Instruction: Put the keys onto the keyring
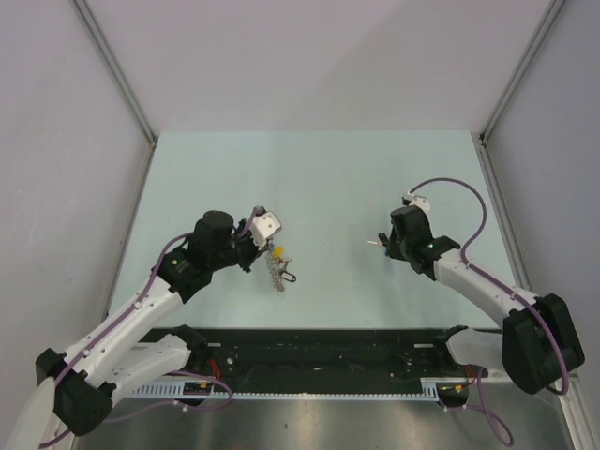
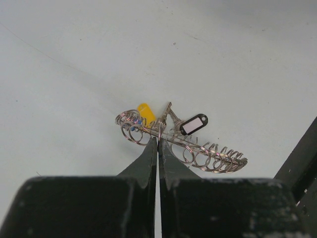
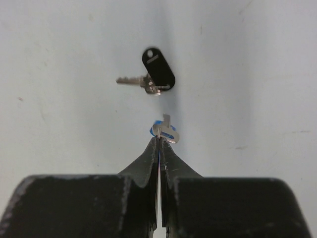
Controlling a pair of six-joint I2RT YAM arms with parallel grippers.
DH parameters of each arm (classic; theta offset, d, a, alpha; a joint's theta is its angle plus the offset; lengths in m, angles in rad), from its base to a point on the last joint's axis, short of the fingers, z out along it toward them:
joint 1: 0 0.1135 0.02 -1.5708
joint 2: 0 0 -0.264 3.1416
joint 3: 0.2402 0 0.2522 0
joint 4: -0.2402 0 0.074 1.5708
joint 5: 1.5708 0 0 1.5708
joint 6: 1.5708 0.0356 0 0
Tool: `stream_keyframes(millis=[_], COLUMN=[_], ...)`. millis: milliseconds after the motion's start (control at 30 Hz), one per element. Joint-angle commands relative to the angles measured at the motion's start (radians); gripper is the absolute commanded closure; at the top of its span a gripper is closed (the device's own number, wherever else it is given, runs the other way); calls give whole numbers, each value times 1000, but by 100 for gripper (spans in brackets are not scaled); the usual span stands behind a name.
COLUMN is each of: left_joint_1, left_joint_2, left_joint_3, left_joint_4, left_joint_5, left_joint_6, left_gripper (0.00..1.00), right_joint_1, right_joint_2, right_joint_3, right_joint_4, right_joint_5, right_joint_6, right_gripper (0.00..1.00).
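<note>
Two clamped: L pincer on keyring, R pincer on blue key. Risk: thin pinch, slip/twist when threading.

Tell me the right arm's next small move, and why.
Probably carry the small blue-headed silver key leftward toward the silver wire keyring cluster. The right gripper is shut on that key, the left gripper is shut on the cluster, and the top view shows a wide gap between them.
</note>
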Motion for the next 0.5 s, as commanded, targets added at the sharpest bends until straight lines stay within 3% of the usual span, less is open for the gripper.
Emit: stream_keyframes(millis=[0, 333, 467], left_joint_1=[1, 1, 1], left_joint_2=[-31, -37, -39], left_joint_3=[6, 3, 1], left_joint_4=[35, 37, 37], left_joint_5=[-16, -34, -36], left_joint_6=[-22, -19, -19], left_gripper=[100, 99, 99], right_joint_1=[98, 308, 339], right_joint_2=[91, 289, 325], right_joint_3=[23, 76, 77], right_joint_4=[-22, 47, 80], right_joint_5=[35, 57, 3], right_joint_6=[-4, 76, 105], right_gripper=[100, 99, 82])
